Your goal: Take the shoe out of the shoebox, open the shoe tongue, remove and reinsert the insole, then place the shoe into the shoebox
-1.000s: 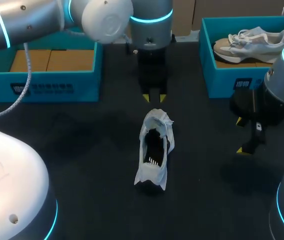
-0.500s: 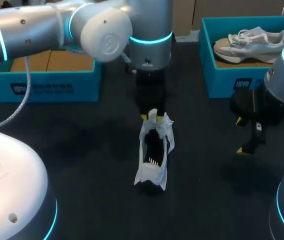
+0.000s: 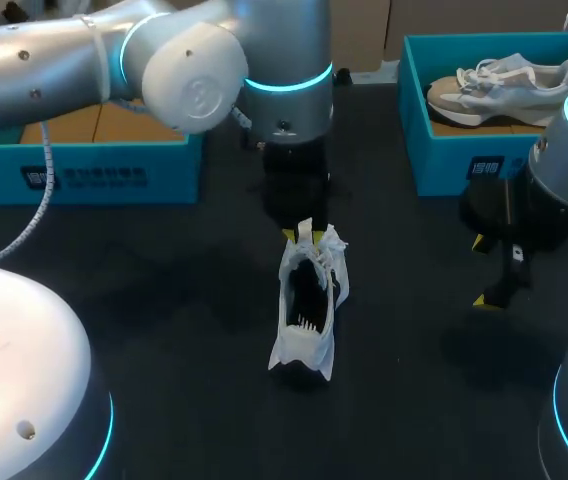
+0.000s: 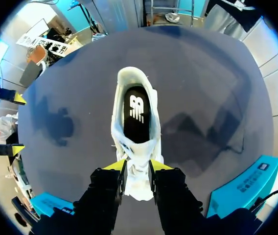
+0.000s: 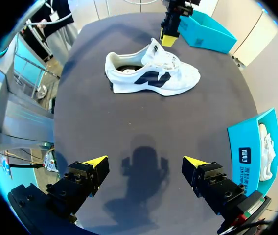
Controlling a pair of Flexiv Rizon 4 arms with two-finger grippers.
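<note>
Dark table (image 3: 164,300); white sneaker (image 3: 307,310) lies mid-table. Left end effector (image 4: 137,166) closed on the shoe tongue (image 4: 137,177). Right end effector (image 5: 145,161) spread wide, gripping nothing, well apart from sneaker.

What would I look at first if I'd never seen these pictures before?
The white shoe lying alone in the middle of the dark table catches the eye first, with the left hand pinching its tongue. Next you'd spot another shoe sitting in the blue box at the table's far right corner. The right hand hangs open over bare table near that box.
</note>
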